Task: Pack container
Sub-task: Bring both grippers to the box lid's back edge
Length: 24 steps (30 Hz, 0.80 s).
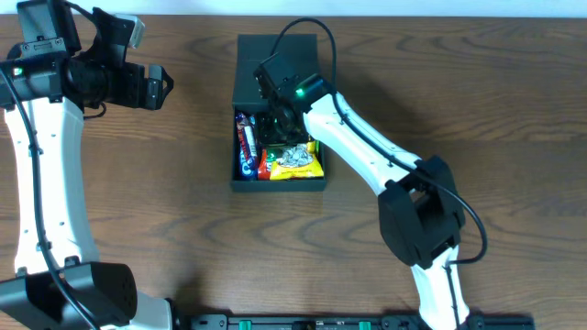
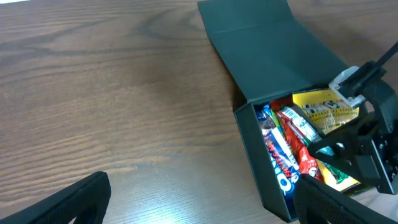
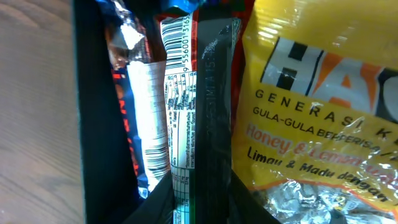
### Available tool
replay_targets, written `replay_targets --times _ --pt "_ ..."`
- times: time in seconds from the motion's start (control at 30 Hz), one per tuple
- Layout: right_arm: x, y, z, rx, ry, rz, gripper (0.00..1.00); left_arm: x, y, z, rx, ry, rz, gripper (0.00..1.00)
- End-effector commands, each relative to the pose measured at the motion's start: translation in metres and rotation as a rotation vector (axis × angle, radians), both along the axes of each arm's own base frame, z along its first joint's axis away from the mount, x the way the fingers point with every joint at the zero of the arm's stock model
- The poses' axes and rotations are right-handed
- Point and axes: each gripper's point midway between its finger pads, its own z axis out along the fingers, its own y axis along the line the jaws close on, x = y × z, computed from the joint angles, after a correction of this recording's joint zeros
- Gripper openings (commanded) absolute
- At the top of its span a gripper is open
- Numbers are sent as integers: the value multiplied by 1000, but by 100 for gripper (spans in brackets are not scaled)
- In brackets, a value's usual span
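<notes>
The black container (image 1: 280, 184) sits mid-table with its flap lid (image 1: 275, 64) open toward the back. It holds a blue Oreo packet (image 1: 244, 151), a red packet (image 2: 298, 130) and a yellow candy bag (image 1: 303, 163). My right gripper (image 1: 280, 128) reaches down into the box. In the right wrist view its fingers (image 3: 208, 205) are shut on a dark green packet with a white label (image 3: 205, 93), standing between the barcode packets and the yellow bag (image 3: 311, 93). My left gripper (image 1: 160, 87) is open and empty above the table, left of the box (image 2: 261, 155).
The brown wooden table (image 1: 138, 202) surrounds the box. The right arm (image 1: 367, 151) stretches from the front right across to the box. The left arm (image 1: 46, 174) stands along the left edge. The open left fingers (image 2: 199, 208) frame bare wood.
</notes>
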Motion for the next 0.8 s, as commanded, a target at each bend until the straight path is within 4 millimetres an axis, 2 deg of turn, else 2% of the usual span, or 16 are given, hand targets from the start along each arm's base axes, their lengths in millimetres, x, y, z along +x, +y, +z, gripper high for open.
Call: replay_targets --times 0.0,0.03,0.07,0.17,0.23,0.27,0.3,0.37,0.4,0.43,0.47,0.5,0.57,0.6,0.67,0.77 --pt "-2 4 -3 -10 0 -23 50 -4 1 5 3 -8 7 95" --pt "-1 5 -3 -6 -4 -23 61 -4 1 5 3 -8 7 95" --pt "0 5 -3 -3 -6 -23 65 -4 1 5 3 -8 7 95" --pt "1 5 5 23 -1 -25 57 -5 0 4 2 -5 7 95" --pt "4 4 23 84 1 -29 50 -5 0 4 1 -2 7 95" --pt "12 0 46 137 -21 -42 43 -5 -1 4 -6 -2 3 95" --pt "20 -7 65 169 -55 -47 26 -5 -4 6 -22 -5 -4 95" --pt "37 -29 104 207 -152 -56 4 -5 -11 9 -58 -15 -27 96" --pt "46 -40 121 218 -205 -57 1 -5 -15 10 -77 -22 -41 100" --pt "56 -58 142 222 -277 -63 1 -4 -21 14 -104 -34 -61 83" --pt "63 -72 153 209 -327 -71 1 -4 -25 15 -119 -40 -75 72" --pt "71 -93 165 175 -384 -90 1 -3 -30 16 -132 -48 -91 55" --pt "84 -129 175 101 -448 -146 1 -2 -39 14 -150 -52 -117 19" --pt "90 -148 176 64 -466 -169 1 0 -45 8 -158 -45 -125 6" --pt "97 -174 167 18 -459 -169 1 3 -56 -6 -207 9 -91 6" --pt "100 -195 144 -29 -401 -170 1 7 -73 -33 -266 91 -51 6"
